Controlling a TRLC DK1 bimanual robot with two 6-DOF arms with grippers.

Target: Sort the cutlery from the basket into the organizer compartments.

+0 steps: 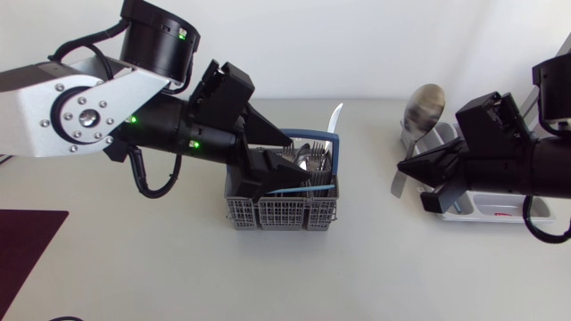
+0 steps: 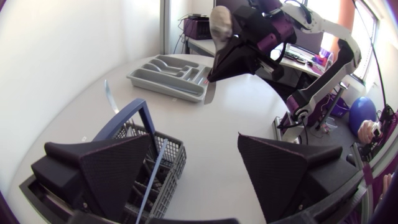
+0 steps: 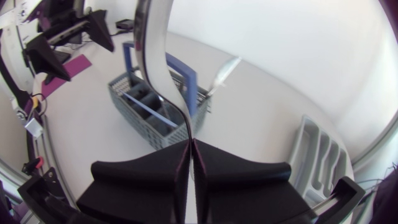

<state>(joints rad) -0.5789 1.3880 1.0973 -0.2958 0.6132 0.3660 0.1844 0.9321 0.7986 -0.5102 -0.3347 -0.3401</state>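
Note:
The grey cutlery basket [image 1: 281, 210] with a blue handle [image 1: 312, 136] stands mid-table and holds several pieces of cutlery [image 1: 308, 160]. My left gripper [image 1: 290, 160] hovers open over the basket, holding nothing. In the left wrist view, that left gripper [image 2: 196, 140] has the basket [image 2: 165, 158] beside one finger. A knife [image 1: 335, 116] sticks out of the basket's far side. My right gripper [image 1: 408, 168] is shut on a large spoon [image 1: 426, 107], bowl up, just left of the grey organizer [image 1: 504, 212]. In the right wrist view the spoon handle [image 3: 158, 50] rises from the right gripper [image 3: 189, 146].
A dark maroon mat [image 1: 27, 245] lies at the table's front left. The right arm covers much of the organizer. A light blue piece of cutlery lies in the organizer. White table surface surrounds the basket.

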